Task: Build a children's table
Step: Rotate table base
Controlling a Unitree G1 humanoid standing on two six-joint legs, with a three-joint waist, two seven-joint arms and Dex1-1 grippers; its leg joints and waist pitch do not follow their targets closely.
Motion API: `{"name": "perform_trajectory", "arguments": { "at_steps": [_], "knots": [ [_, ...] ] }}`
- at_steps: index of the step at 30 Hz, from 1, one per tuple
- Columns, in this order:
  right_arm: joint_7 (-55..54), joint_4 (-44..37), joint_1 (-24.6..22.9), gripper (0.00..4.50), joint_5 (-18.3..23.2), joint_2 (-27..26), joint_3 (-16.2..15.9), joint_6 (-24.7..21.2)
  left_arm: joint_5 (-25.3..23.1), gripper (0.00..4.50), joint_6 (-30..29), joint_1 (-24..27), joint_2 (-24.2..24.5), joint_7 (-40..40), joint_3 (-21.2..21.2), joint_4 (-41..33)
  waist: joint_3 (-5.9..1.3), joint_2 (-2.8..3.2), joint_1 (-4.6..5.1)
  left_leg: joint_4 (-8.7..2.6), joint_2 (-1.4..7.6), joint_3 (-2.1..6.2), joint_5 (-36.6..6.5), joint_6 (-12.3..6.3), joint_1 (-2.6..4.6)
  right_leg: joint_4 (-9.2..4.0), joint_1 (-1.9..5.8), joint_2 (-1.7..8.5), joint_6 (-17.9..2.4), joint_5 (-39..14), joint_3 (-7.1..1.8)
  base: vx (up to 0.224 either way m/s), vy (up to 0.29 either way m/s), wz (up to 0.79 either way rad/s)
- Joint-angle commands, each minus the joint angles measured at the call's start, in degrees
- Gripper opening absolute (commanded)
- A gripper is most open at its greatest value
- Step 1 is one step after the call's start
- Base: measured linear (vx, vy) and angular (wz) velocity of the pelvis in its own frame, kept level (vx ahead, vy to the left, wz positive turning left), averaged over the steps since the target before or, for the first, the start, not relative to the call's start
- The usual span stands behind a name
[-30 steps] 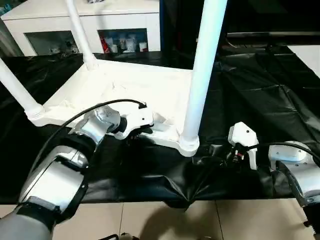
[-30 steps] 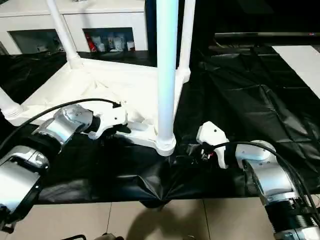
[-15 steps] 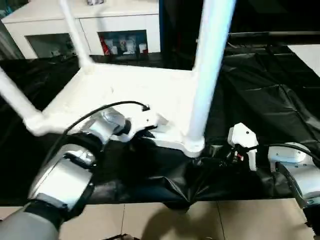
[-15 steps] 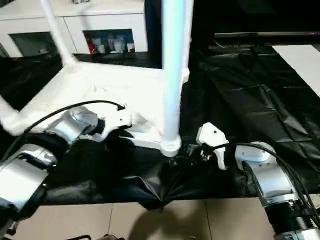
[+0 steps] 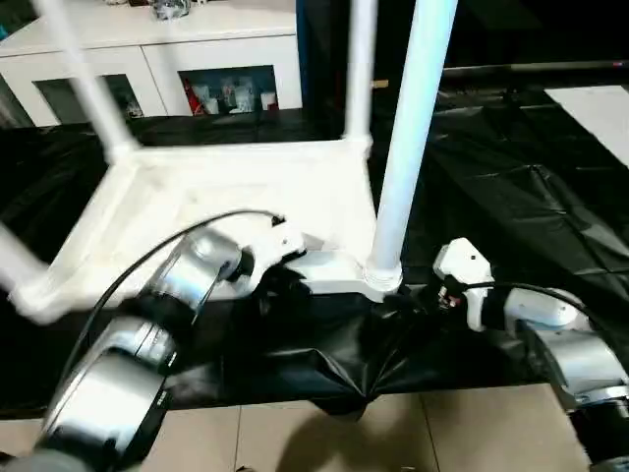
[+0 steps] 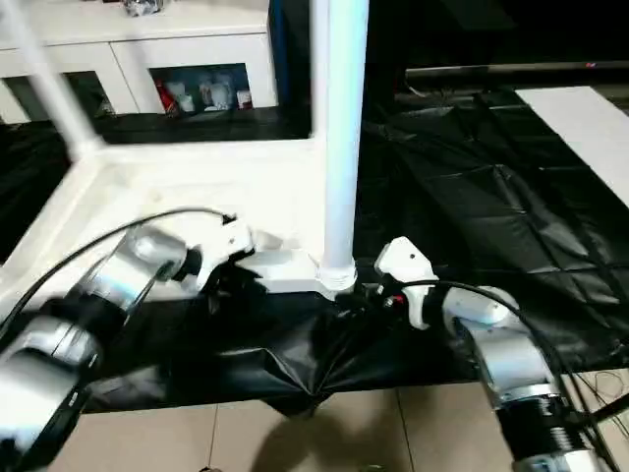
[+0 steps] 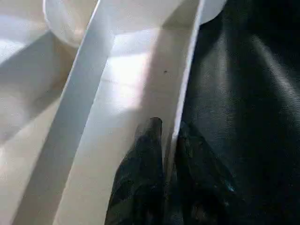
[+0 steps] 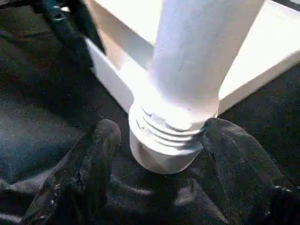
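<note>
Four legs stand up from the upturned table on the black sheet. Left jaws pinch its near rim; right jaws stand released around the near socket. Such a thin pinch may slip, so the table could tip.

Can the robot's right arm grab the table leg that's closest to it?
Probably yes. The right pincer already sits at the foot of the near leg, one open finger on each side of the corner socket. Only black sheet lies around it, nothing blocks the way.
</note>
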State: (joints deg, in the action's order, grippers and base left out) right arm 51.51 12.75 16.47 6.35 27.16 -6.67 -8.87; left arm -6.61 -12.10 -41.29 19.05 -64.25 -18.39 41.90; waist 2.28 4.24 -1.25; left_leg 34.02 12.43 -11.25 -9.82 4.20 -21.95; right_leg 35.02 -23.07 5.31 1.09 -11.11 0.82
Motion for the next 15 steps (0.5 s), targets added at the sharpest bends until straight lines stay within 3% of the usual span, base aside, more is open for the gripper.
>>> {"name": "perform_trajectory", "arguments": {
  "at_steps": [1, 2, 3, 5, 9, 12, 13, 15],
  "knots": [
    [-0.32, 0.27, 0.81, 3.25, 0.43, -0.92, 0.24, -1.03, 0.41, 0.26, -0.17, 4.11, 0.88, 0.48, -0.20, -2.09, -3.31, -2.40, -0.17, -3.68, -0.10, 0.12, -12.74, -4.71, 0.52, -4.72, 2.46, 1.07, -13.53, -11.66, -0.36, 0.000, 0.000, 0.00],
    [-0.36, 0.27, 0.82, 3.25, 0.47, -0.99, 0.24, -1.08, 0.50, 0.19, 0.35, 4.43, 0.98, 0.38, -0.23, -2.61, -3.31, -2.40, -0.17, -3.68, -0.10, 0.12, -12.74, -4.71, 0.52, -4.72, 2.46, 1.07, -13.53, -11.66, -0.36, 0.000, 0.000, 0.00],
    [-0.53, 0.20, 0.92, 3.25, 0.84, -1.38, 0.35, -1.51, 1.02, 0.19, 4.55, 5.57, 1.30, -0.26, -0.35, -4.10, -3.42, -1.83, -0.30, -3.77, 0.00, 0.32, -12.73, -4.55, 0.57, -4.59, 2.40, 1.26, -13.23, -11.29, -0.38, 0.000, 0.000, 0.00],
    [-0.96, 0.15, 1.06, 3.25, 0.92, -1.81, 0.33, -1.84, 1.83, 0.03, 7.78, 6.92, 1.59, -1.57, -0.48, -6.31, -3.47, -1.89, -0.17, -3.82, 0.03, 0.24, -13.05, -4.18, 0.64, -4.49, 2.31, 1.10, -13.08, -10.39, -0.41, 0.000, 0.000, 0.00],
    [-0.77, -0.50, 0.52, 3.25, 0.92, -1.67, -0.05, -1.67, 4.11, 0.03, 10.29, 7.54, 0.52, -3.22, 0.42, -8.19, -3.42, -2.59, -0.43, -3.70, 0.08, -0.07, -12.10, -4.51, 0.77, -4.38, 2.18, 1.10, -13.20, -8.85, -0.58, 0.000, 0.000, 0.00],
    [-0.51, -0.66, 0.37, 3.25, 1.05, -1.33, -0.03, -1.47, 4.75, 0.56, 9.93, 6.87, -0.18, -3.24, 0.92, -8.02, -3.41, -2.47, -0.73, -3.72, 0.07, -0.04, -11.83, -4.24, 0.78, -4.36, 2.20, 1.23, -12.75, -9.75, -0.63, 0.000, 0.000, 0.00],
    [-0.21, -0.78, 0.32, 3.25, 1.25, -0.99, 0.01, -1.36, 4.79, 0.59, 9.50, 6.27, -0.43, -3.55, 0.83, -8.28, -3.39, -3.10, -0.85, -3.66, 0.06, -0.10, -11.55, -4.22, 0.74, -4.31, 2.26, 1.28, -12.78, -9.98, -0.67, 0.000, 0.000, 0.00],
    [0.13, -0.92, 0.36, 3.25, 1.27, -0.53, 0.00, -1.19, 4.47, 0.67, 9.83, 5.33, -0.78, -3.58, 0.53, -7.99, -3.52, -2.62, -0.98, -3.61, 0.23, -0.09, -10.76, -4.08, 0.93, -4.13, 2.14, 1.18, -13.26, -7.90, -0.72, 0.000, 0.000, 0.00]
  ]
}}
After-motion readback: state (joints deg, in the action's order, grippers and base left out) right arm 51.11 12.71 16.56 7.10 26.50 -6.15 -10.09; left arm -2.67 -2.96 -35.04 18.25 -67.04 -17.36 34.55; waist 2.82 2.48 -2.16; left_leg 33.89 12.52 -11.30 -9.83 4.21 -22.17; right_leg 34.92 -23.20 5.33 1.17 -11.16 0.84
